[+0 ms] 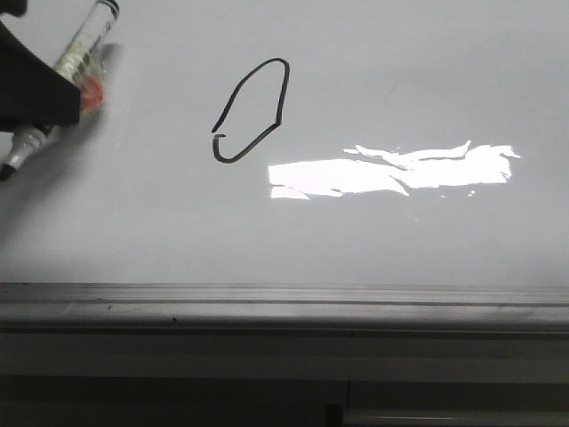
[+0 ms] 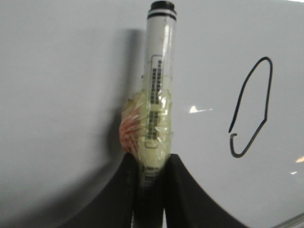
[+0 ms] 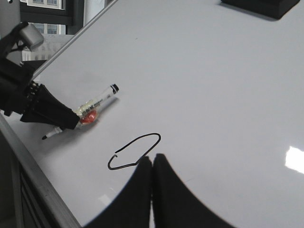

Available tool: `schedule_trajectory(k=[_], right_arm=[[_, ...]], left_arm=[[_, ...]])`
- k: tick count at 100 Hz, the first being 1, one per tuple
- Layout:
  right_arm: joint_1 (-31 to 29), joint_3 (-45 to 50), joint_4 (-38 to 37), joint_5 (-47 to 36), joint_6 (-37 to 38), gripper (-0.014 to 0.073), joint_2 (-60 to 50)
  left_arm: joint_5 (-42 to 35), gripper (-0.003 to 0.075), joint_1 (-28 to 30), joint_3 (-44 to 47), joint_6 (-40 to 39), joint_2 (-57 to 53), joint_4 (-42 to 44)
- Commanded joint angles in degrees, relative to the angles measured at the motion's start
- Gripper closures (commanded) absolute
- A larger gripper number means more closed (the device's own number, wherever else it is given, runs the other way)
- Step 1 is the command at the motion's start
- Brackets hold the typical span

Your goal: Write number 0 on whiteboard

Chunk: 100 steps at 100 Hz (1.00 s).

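Clamping the marker (image 2: 159, 95), left fingers (image 2: 152, 166) sit well left of the number 0 (image 1: 252, 111) on the whiteboard (image 1: 400, 80); right fingers (image 3: 152, 164) pressed together, empty, farther from the loop

Lopsided black number 0 (image 1: 252, 112), slightly unclosed, drawn on the pale whiteboard (image 1: 400, 71)

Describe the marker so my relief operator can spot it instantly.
Start at the whiteboard, then go left of the drawn 0. The marker sits clamped in the left gripper: a white barrel with a black cap end, wrapped in tape with an orange patch.
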Motion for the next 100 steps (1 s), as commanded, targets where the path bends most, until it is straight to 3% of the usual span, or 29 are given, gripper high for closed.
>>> schedule_trajectory(k=[1,40,49,65,69,100], right_arm=[[-0.3,-1.6,0.4,-4.4,-0.4,0.0652,0.3],[-0.3,-1.6,0.4,-4.5,-0.4,0.0652,0.3],[-0.3,-1.6,0.4,-4.5,-0.4,0.0652,0.3],[-0.3,-1.6,0.4,-4.5,-0.4,0.0652,0.3],[-0.3,-1.6,0.4,-4.6,-0.4,0.0652,0.3],[-0.3,-1.6,0.4,-6.3,-0.4,0.0652,0.1]], left_arm=[[-0.8,0.074,0.7,-1.6,-2.3,1.2,1.0],[-2.2,0.0732,5.1,-1.6,-4.7,2.6,1.2],[-2.2,0.0643,5.1,-1.6,-4.7,2.6,1.3],[-2.2,0.0287,5.1,-1.6,-4.7,2.6,1.6],[-2.0,0.0251,5.1,-1.6,-4.7,2.6,1.6],[-2.5,0.0246,4.9,-1.6,-4.7,0.1,2.5]])
